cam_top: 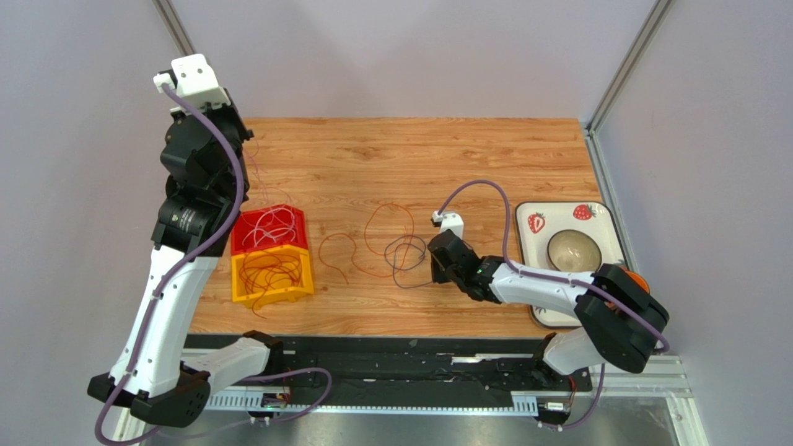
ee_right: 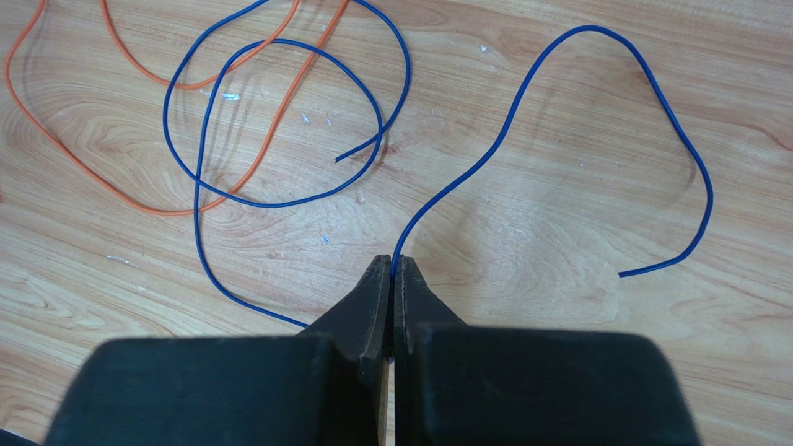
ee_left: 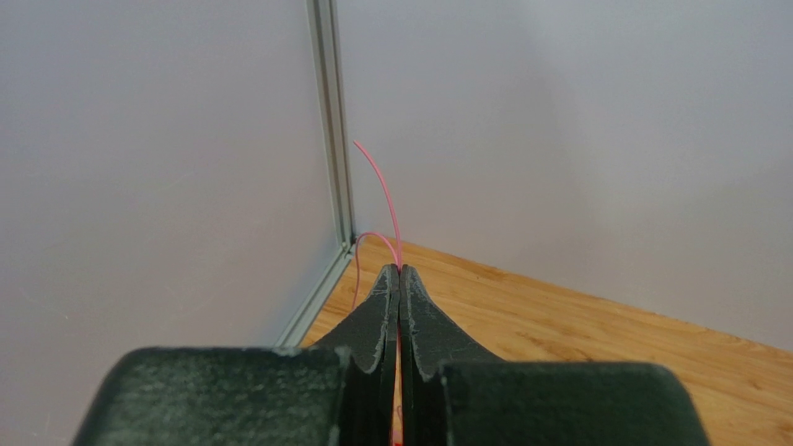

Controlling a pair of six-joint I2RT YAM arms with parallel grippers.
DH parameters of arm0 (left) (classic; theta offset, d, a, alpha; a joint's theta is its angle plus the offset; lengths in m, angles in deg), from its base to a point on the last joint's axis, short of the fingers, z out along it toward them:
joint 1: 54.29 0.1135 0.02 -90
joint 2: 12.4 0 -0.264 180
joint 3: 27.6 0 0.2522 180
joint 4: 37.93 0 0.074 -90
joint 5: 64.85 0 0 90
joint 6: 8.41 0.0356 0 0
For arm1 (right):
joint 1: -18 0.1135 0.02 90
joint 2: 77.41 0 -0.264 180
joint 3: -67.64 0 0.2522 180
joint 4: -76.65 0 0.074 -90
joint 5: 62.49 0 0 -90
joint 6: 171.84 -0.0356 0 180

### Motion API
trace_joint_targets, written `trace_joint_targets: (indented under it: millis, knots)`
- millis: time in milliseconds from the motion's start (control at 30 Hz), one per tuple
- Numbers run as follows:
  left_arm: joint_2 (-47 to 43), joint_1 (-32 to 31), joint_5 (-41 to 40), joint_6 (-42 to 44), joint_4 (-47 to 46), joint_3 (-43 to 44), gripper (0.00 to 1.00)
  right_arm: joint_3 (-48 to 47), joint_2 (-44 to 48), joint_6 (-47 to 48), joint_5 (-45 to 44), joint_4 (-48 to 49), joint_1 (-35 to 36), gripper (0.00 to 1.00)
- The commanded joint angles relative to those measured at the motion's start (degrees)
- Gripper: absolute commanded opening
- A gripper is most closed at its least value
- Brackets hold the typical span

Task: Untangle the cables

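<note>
**Both grippers pinching one cable each, left high, right low**

Left gripper (ee_left: 399,271): fingers pressed together, pinching a pink cable (ee_left: 383,184). The strand runs up between the pads, and one end sticks out past the tips and curves up. A second bit loops off to the left of the tips. This gripper is lifted well above the table (cam_top: 419,149), out at the far-left corner and facing the grey wall and metal post. The top view does not show the tips clearly.

Right gripper (ee_right: 392,265): fingers pressed together, pinching a blue cable (ee_right: 596,28) right at the tips. It sits low over the middle of the table. From the pinch, one part of the cable arches up and right, and its free end lies on the wood. More blue loops lie to the upper left and cross an orange cable (ee_right: 168,212). I cannot tell if those loops are the same strand.

Top view: loose loops (cam_top: 386,228), orange and dark, lie on the wood between the right gripper and the bin (cam_top: 270,295). The bin stands at the left edge. Its red far half holds pale strands (cam_top: 275,221), and its yellow near half holds orange strands (cam_top: 273,269).

Strawberry plate (cam_top: 596,216) with a bowl (cam_top: 572,249) on it sits at the right edge, well apart from the cables.
</note>
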Motion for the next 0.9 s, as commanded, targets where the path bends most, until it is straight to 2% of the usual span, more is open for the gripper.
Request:
trace_joint_targets:
  millis: [0,233,500,867]
  knots:
    - [-1.9,2.1,-1.1,0.9,-4.5,-1.7,0.00,-2.4,-0.7,0.6,-0.3,1.3,-0.1,0.00]
    - [-3.0,5.9,0.0,-0.1,-4.0,-5.0,0.00,-3.1,-1.6,0.7,0.0,0.8,0.0,0.00]
    - [-2.1,10.4,4.5,-5.1,-4.2,-8.7,0.00,-3.6,-2.2,0.8,-0.1,0.4,-0.1,0.00]
    - [-1.9,11.2,7.9,-8.2,-6.9,-16.0,0.00,-3.7,-2.3,0.7,-0.2,0.3,-0.1,0.00]
